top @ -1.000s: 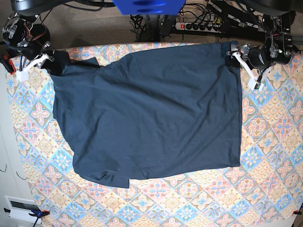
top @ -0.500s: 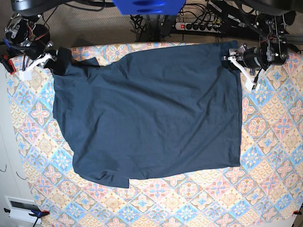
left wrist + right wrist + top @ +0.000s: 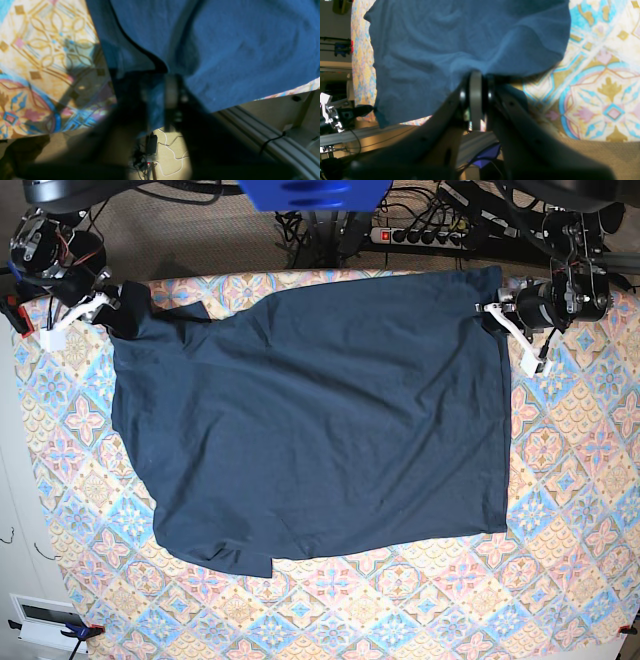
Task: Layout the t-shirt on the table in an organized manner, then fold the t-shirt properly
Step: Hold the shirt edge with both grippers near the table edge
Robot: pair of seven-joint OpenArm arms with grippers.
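The dark navy t-shirt [image 3: 320,420] lies spread over the patterned table [image 3: 570,480], its hem edge toward the right of the base view and its lower left corner turned under. My left gripper [image 3: 492,310] is shut on the shirt's far right corner, and the left wrist view shows the fabric [image 3: 237,45] pinched between the dark fingers [image 3: 172,95]. At the far left corner my right gripper [image 3: 108,302] is shut on a bunched sleeve or shoulder edge. In the right wrist view the cloth [image 3: 445,42] gathers into the closed jaws at the table's [image 3: 602,87] edge.
Both grippers sit close to the table's far edge, beyond which are a power strip [image 3: 420,235] and tangled cables on the floor. A blue mount [image 3: 310,192] hangs over the middle of that edge. A white box [image 3: 45,620] stands off the near left corner.
My left gripper's jaws went from wide open to shut on the shirt's far right corner, shifting slightly inward. My right gripper kept its hold and barely moved.
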